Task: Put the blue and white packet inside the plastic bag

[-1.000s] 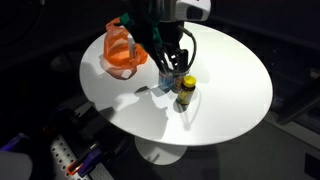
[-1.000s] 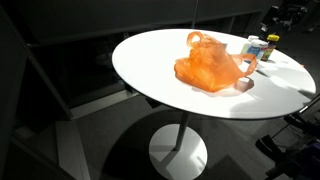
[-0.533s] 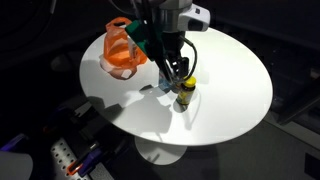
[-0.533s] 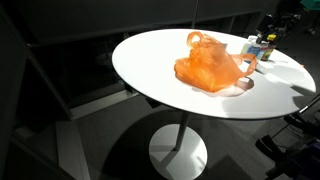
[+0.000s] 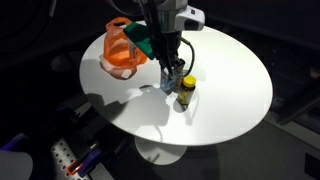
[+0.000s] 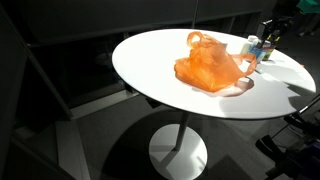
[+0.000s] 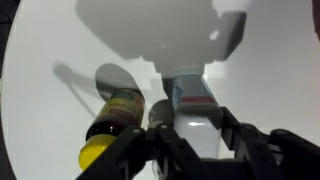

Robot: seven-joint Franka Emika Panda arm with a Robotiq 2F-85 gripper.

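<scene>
**Fingers straddle the packet**

The arm reaches steeply down over the round white table [image 5: 235,95], with the gripper [image 7: 195,128] pointing at the tabletop. Its fingers [image 7: 231,128] stand apart, one on each side of the blue and white packet [image 7: 195,100]. The packet stands just beside a small dark bottle with a yellow cap [image 7: 112,125], near the crumpled orange plastic bag [image 5: 121,52]. Since a second ago the gripper has dropped lower; packet, bottle and bag have not moved.
</scene>
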